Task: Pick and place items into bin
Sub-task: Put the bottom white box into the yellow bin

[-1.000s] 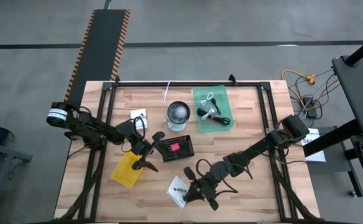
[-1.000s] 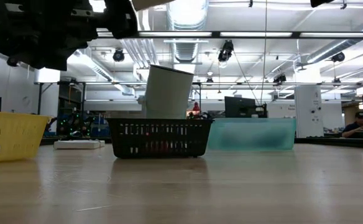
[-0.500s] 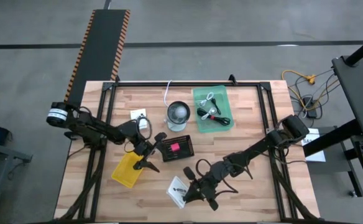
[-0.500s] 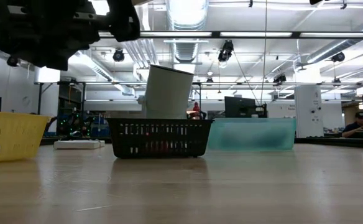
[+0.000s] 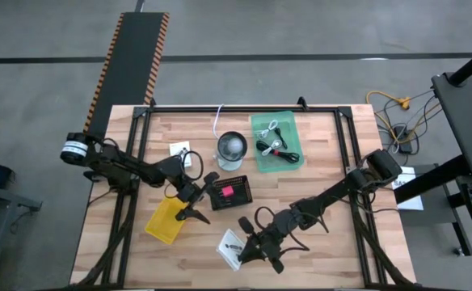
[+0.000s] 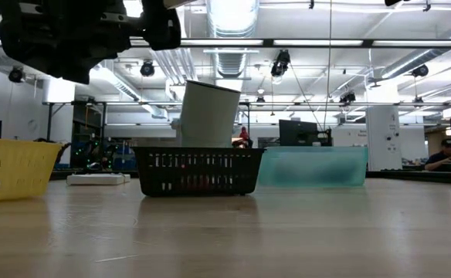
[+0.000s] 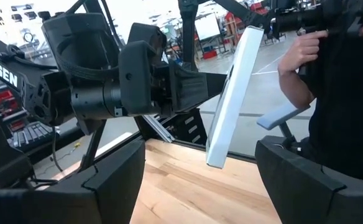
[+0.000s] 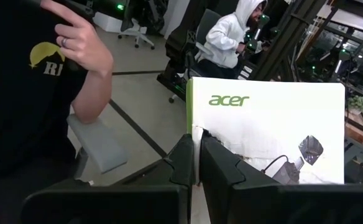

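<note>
Three bins (image 5: 230, 191), apparently two packets (image 5: 233, 246)

This is a large industrial workshop or robotics lab. The low view looks across a wooden counter (image 6: 287, 232) into an open hall with exposed silver ducting (image 6: 232, 23) and rows of strip lights on a high ceiling, with workstations and monitors (image 6: 299, 133) far behind. From above, the counter (image 5: 325, 242) stands on a bare grey concrete floor (image 5: 301, 32), beside a black ramp edged in orange hazard stripes (image 5: 131, 65). A seated person in a white hoodie (image 8: 228, 37) shows in the background.
</note>
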